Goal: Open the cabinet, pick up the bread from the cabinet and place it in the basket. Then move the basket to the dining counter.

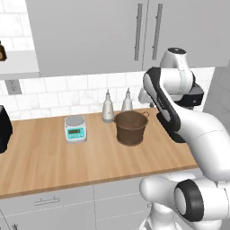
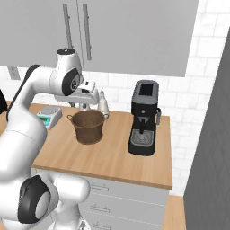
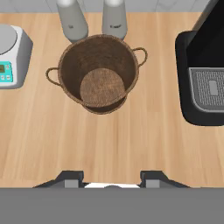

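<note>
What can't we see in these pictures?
- Bread: hidden behind the shut cabinet doors, both base views.
- Coffee machine: cut off by the hand view's right edge.
- Kitchen scale: partly hidden behind the arm, right base view.
- Basket: visibly empty.

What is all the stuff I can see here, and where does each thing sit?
cabinet: one, pale grey, two shut doors, on the wall above the worktop
worktop: one, light wood, backed by white tiles
basket: one, dark brown, empty, mid-worktop
kitchen scale: one, white and teal, left of the basket
bottles: two, grey, behind the basket by the tiles
coffee machine: one, black, right of the basket
drawers: pale grey, below the worktop
arm: one, white with dark joints
gripper: one, dark fingertips apart, above the worktop, holding nothing
</note>
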